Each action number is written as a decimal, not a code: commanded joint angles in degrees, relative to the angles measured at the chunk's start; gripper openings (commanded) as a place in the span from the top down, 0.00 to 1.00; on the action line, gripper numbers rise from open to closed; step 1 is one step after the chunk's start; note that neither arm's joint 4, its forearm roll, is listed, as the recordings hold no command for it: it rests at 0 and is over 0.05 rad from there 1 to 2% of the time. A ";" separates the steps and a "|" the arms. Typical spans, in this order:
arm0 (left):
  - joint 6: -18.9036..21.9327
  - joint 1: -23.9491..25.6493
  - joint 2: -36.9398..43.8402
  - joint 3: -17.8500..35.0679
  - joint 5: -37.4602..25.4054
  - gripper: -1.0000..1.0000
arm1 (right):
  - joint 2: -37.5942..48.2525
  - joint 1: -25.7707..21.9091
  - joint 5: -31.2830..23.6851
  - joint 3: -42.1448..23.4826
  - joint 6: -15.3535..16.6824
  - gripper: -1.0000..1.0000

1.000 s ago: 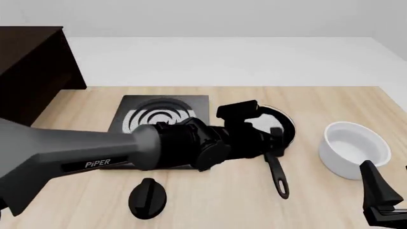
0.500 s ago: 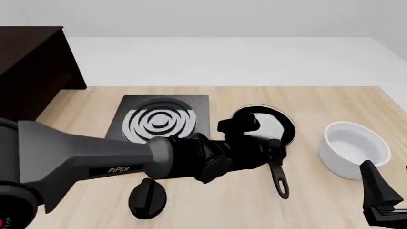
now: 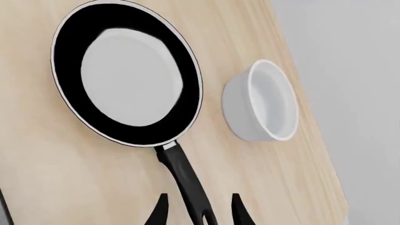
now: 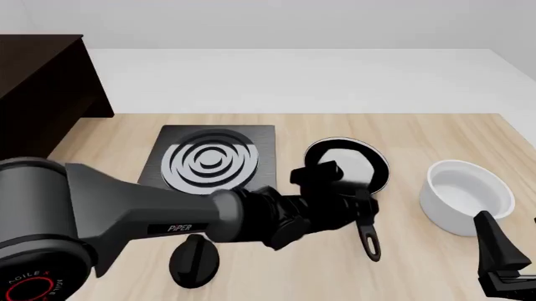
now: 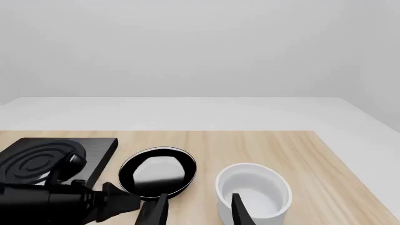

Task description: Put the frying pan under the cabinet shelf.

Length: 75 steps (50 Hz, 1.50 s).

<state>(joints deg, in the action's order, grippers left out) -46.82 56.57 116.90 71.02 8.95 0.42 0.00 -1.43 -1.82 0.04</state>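
Wooden table [image 4: 435,132] w/ open room behind; left gripper [image 3: 198,211] jaws apart, straddling frying pan [image 3: 128,75] handle; right gripper [image 5: 195,211] sitting released.

A light wooden table [image 4: 435,135] with a pale, fine grain is seen under even, soft light. Behind its far edge a flat, pale grey-white floor [image 4: 293,78] is spread out, and this is met by a plain, bare off-white wall [image 5: 200,47].
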 commanded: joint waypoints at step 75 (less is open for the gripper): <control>-9.65 1.99 9.82 2.38 9.15 1.00 | 0.00 0.00 0.00 0.00 0.01 0.00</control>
<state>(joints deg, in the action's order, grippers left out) -54.92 60.15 129.72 76.68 16.85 0.42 0.00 -1.43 -1.82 0.04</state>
